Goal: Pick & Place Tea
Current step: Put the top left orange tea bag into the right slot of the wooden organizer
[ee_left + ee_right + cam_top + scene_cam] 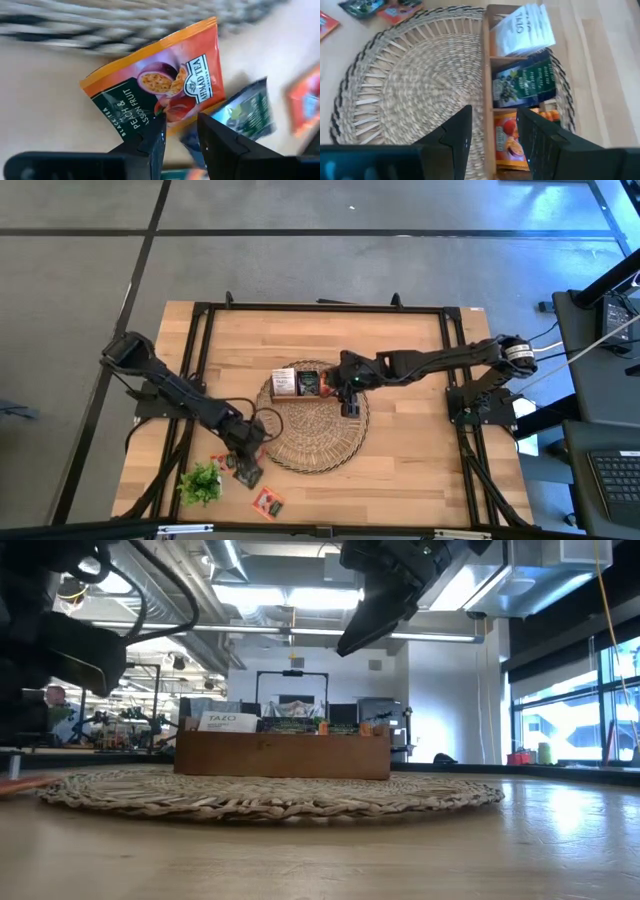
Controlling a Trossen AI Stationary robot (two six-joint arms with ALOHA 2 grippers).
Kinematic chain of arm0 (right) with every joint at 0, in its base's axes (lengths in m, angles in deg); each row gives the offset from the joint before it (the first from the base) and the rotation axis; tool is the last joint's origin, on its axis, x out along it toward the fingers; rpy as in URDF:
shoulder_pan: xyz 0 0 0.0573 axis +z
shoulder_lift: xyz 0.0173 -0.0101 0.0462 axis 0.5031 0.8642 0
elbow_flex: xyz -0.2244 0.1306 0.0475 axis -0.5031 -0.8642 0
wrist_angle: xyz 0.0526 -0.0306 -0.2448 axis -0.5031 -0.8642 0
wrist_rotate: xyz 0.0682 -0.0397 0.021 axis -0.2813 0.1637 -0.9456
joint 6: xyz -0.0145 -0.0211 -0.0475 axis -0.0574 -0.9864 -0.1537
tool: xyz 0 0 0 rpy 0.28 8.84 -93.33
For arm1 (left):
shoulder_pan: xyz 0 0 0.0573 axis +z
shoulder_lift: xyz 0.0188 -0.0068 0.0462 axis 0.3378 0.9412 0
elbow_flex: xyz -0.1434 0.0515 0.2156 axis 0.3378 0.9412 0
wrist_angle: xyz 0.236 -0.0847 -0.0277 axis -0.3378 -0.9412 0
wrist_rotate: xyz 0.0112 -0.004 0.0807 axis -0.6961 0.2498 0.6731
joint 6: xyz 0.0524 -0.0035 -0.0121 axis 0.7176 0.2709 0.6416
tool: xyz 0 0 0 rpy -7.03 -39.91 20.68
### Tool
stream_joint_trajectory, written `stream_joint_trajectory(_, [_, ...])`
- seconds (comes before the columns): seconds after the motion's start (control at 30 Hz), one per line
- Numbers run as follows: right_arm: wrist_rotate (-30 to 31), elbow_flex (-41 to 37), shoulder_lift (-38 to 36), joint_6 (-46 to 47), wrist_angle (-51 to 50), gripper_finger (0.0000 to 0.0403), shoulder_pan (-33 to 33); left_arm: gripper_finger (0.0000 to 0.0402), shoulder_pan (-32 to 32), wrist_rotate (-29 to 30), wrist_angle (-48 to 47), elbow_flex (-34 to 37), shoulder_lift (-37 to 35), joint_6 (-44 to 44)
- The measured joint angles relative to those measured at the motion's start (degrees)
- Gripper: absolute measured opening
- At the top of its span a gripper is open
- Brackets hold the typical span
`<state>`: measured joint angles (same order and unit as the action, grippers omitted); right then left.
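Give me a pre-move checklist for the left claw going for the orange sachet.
1. Left claw open, nothing held: ok.
2. Orange sachet lined up ahead of the claw: ok; its lower edge sits at the fingertips.
3. Sachet free to lift alone: not ok; a dark sachet is partly tucked under it.
4. Wooden tray on the wicker mat, slots reachable: ok.
5. Right claw clear of the tray: cannot tell; it hangs over the tray's edge.

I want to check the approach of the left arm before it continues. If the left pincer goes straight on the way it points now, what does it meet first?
Most likely the orange peach and passion fruit sachet: it lies directly ahead of the open left pincer. The dark sachet sits off to one side, so contact there seems less likely.
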<state>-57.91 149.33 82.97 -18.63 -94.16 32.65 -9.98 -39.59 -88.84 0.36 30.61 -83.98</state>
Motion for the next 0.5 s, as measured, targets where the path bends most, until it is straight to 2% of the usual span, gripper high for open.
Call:
stream_joint_trajectory(0.17, [-0.53, 0.04, 2.26, 4.50, 2.69, 0.0157, 1.40, 0.0104, -0.76, -3.08, 7.62, 0.10, 2.52, 0.01])
stream_joint_trajectory(0.3, [-3.54, 0.04, 7.11, 7.36, 8.14, 0.0157, 3.23, 0.0100, -0.78, -2.88, 8.24, 0.22, 2.60, 0.30])
stream_joint_trajectory(0.37, [-6.07, 0.04, 10.04, 4.28, 12.60, 0.0157, 4.53, 0.0098, -0.77, -2.79, 8.16, 0.22, 2.60, 1.19])
stream_joint_trajectory(0.5, [-10.81, 0.02, 16.12, -7.58, 22.20, 0.0157, 7.59, 0.0095, -0.76, -2.55, 8.06, 0.22, 2.60, 2.05])
